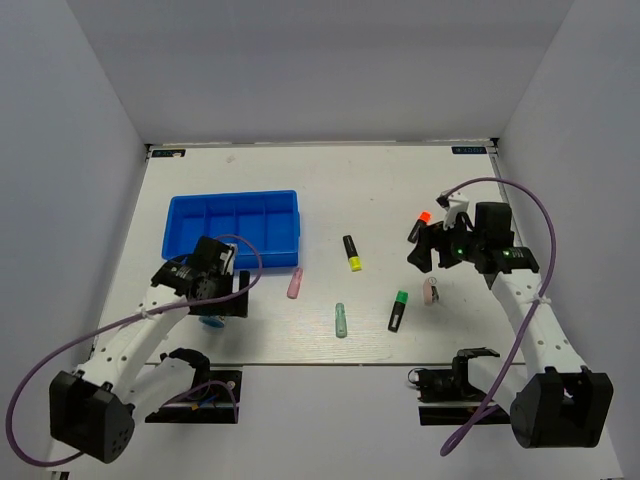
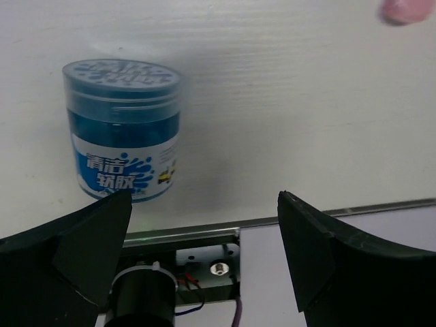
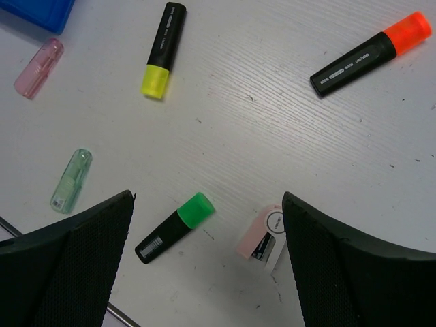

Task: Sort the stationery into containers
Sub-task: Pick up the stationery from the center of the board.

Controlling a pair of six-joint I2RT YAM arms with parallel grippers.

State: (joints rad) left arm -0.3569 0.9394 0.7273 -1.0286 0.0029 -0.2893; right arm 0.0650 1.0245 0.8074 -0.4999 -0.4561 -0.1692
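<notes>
The blue divided tray (image 1: 235, 225) lies at the back left. A blue-white cylinder (image 2: 126, 129) stands upright on the table just ahead of my open, empty left gripper (image 2: 204, 197), near the front edge (image 1: 213, 322). My right gripper (image 3: 207, 196) is open and empty, hovering above a green-capped highlighter (image 3: 174, 227) and a pale pink stapler (image 3: 262, 235). An orange-capped highlighter (image 3: 371, 53), a yellow-capped one (image 3: 163, 49), a clear pink stick (image 3: 39, 67) and a mint stick (image 3: 71, 180) lie loose on the table.
The table's front edge and a metal rail (image 2: 204, 228) run right below the left gripper. White walls close the table on three sides. The tray's corner (image 3: 41, 12) shows at the top left of the right wrist view.
</notes>
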